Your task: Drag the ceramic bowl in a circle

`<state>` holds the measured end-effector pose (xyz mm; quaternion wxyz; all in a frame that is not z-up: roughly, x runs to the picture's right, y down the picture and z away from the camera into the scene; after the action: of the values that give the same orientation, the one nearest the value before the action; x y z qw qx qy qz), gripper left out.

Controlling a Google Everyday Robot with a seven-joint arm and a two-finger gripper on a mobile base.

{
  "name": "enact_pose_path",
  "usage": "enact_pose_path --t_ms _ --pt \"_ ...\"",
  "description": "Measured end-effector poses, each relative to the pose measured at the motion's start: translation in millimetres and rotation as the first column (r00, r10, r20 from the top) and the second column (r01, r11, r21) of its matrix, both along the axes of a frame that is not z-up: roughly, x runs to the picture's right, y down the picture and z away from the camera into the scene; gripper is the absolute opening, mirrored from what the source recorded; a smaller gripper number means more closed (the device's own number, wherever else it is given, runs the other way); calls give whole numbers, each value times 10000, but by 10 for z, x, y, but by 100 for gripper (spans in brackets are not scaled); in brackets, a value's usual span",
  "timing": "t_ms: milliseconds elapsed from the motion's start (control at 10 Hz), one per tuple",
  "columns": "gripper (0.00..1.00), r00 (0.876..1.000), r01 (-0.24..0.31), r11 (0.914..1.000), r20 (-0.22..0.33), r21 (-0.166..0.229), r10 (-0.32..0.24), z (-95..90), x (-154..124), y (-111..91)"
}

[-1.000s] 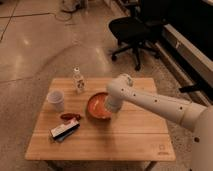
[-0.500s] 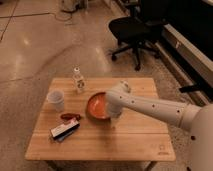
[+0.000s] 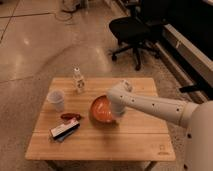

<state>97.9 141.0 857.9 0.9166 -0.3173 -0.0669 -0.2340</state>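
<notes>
The ceramic bowl (image 3: 100,109), wide, shallow and orange-red, sits near the middle of the wooden table (image 3: 145,140). My white arm reaches in from the right, and the gripper (image 3: 116,113) is down at the bowl's right rim, touching or inside it. The arm's wrist hides the fingers and part of the rim.
A translucent plastic cup (image 3: 56,100) stands at the left. A small clear bottle (image 3: 78,80) stands at the back. A red object (image 3: 71,116) and a flat packet (image 3: 64,131) lie front left of the bowl. A black office chair (image 3: 132,29) stands on the floor behind the table.
The bowl has shifted slightly right and toward the front along with the gripper. The arm's wrist has swung forward over the bowl's right side.
</notes>
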Motion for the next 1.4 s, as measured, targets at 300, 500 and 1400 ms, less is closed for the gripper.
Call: enact_pose_path --t_ms 300,500,1400 --pt "0 9957 -234 9991 -889 360 266 -51 559 -351" --pt "0 9921 -203 9989 -1230 420 253 -147 899 -408" --pt "0 9643 2602 9547 899 -1447 -2492 -1256 982 913"
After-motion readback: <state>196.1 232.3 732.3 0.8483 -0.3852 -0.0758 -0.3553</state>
